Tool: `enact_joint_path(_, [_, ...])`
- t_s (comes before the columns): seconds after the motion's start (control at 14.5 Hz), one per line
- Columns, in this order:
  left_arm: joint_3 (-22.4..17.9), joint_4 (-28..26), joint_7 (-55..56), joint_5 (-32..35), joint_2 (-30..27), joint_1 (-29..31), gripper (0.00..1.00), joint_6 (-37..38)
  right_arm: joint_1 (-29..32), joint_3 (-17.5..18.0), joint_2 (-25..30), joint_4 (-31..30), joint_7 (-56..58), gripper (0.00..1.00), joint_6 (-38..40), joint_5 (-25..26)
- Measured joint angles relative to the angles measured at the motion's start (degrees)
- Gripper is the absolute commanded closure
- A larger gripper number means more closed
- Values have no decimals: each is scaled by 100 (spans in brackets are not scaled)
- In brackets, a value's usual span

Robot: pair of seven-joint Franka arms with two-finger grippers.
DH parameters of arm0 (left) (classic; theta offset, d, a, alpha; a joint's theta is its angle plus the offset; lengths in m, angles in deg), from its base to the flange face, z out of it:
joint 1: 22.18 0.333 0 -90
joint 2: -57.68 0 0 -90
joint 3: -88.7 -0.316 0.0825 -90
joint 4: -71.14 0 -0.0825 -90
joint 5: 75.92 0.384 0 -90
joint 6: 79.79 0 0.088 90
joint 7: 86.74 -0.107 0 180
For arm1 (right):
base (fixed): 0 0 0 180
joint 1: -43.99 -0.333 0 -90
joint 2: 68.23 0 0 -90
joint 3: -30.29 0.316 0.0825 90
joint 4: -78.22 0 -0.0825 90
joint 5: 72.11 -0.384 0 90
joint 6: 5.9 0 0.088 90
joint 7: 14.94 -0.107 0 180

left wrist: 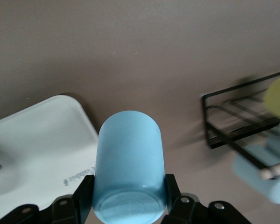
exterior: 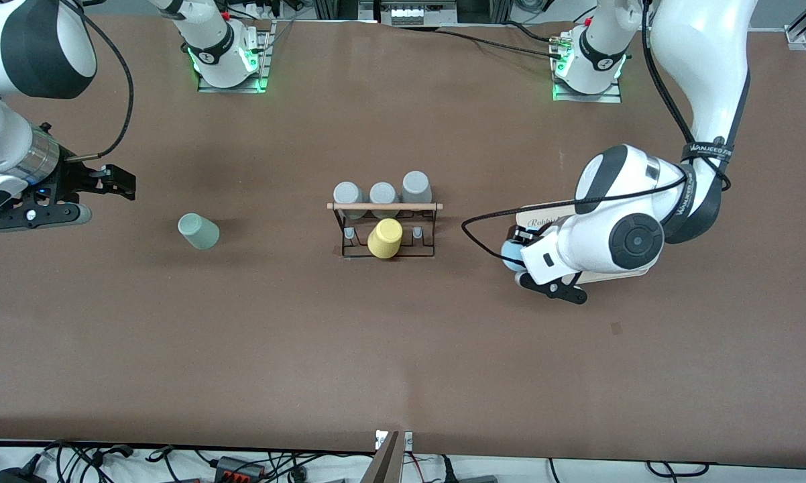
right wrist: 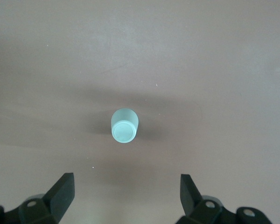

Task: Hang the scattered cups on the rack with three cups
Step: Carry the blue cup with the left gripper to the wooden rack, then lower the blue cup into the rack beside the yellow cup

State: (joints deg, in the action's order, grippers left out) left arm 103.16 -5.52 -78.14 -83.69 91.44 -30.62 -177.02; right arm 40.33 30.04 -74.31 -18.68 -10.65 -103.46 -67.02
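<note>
Though hidden in front, left pincer (left wrist: pixel 129 205) grips blue cup (left wrist: pixel 129 172); right pincer (right wrist: pixel 126 193) gapes.

The brown table (exterior: pixel 403 349) carries the rack (exterior: pixel 384 231), mint cup (exterior: pixel 198 231) and cream tray (exterior: pixel 544 216).

Front view high, facing both bases; left wrist view close on light blue tumbler (left wrist: pixel 128 163), sharing rack (exterior: pixel 384 231) with front

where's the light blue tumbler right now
The light blue tumbler sits gripped between the left gripper fingers, over the cream tray edge, toward the left arm's end from the black wire rack.
</note>
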Motion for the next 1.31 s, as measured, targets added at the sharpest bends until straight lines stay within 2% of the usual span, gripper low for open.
enact_joint_path(0.35, [19,920,1595,-473,264,-537,99,5,4,-43,-24,-1,-1,0,-173,-29])
enact_joint_path(0.48, [23,1134,2098,-585,391,-746,99,6,9,-53,-87,-8,-49,0,-259,-326])
enact_joint_path(0.55, [23,1171,2318,-641,436,-825,99,9,29,-59,-129,-8,-81,0,-310,-472])
enact_joint_path(0.83, [22,1189,2745,-663,591,-1058,99,14,58,-75,-190,-8,-98,0,-348,-502])
enact_joint_path(1.31, [17,1213,2920,-666,800,-1274,99,-250,46,-62,-191,-8,-117,0,-368,-314])
